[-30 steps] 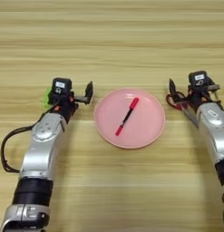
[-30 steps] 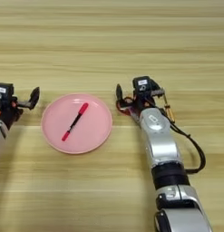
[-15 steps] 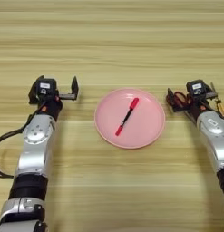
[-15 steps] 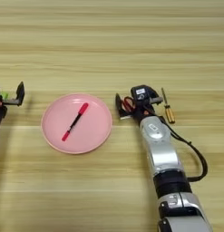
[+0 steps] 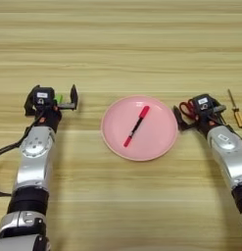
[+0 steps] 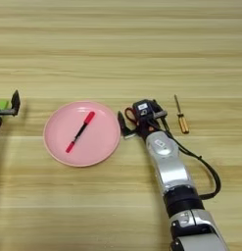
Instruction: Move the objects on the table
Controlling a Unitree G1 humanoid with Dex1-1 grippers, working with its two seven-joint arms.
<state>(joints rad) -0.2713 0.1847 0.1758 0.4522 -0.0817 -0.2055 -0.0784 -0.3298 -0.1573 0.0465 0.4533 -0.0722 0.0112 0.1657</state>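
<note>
**Marker on the pink plate, 2 grippers flanking it**

A round pink plate (image 5: 117,139) sits near the middle of the wooden table (image 5: 122,44). On it lies the red marker pen (image 5: 136,126), slanted, with its upper end toward the far right and its lower end toward the near left; its middle section is dark.

The left gripper (image 5: 50,98) is well to the left of the plate, low over the table. Its 2 black fingers are spread wide, 1 at each side of the head. A bit of the light-green bar (image 6: 2,104) shows between them, just to the right of the head; whether the fingers touch it cannot be told, and they do not close on it.

The right gripper (image 5: 199,113) is just right of the plate's rim. Its fingers stand apart, 1 finger (image 5: 178,117) close to the plate edge, the other toward the far right. Red-handled scissors (image 5: 187,108) lie under the gripper head, partly hidden by it; contact cannot be told. A small screwdriver (image 6: 180,117) with an amber handle lies further right, apart from the gripper, its shaft pointing away from the robot.
</note>
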